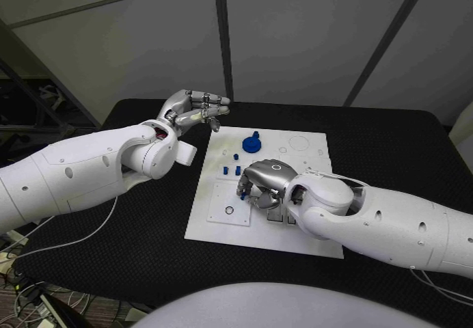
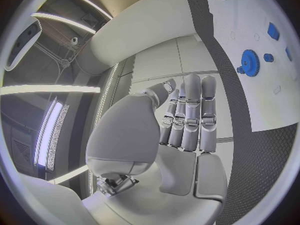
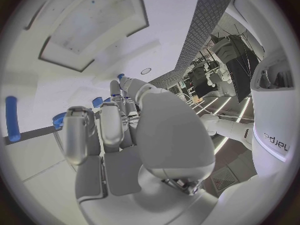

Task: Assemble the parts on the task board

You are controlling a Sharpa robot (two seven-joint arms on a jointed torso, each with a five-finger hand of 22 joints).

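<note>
The white task board (image 1: 222,225) lies mid-table. A blue gear (image 1: 252,144) stands near its far edge, with small blue parts (image 1: 236,168) just in front of it. My right hand (image 1: 264,184) rests low over the board's middle with its fingers curled down. A small blue part (image 1: 242,196) shows at its fingertips, and I cannot tell whether it is held. In the right wrist view blue bits (image 3: 97,102) peek between the fingers (image 3: 109,127), and a blue peg (image 3: 11,119) stands off to the side. My left hand (image 1: 197,108) hangs empty above the table, off the board's far left corner. The left wrist view shows the gear (image 2: 250,63).
The board carries round holes (image 1: 299,143) near its far right corner and a ring (image 1: 227,212) at its left side. Flat rectangles outlined in black lie just under my right hand. Black table (image 1: 147,246) surrounds the board.
</note>
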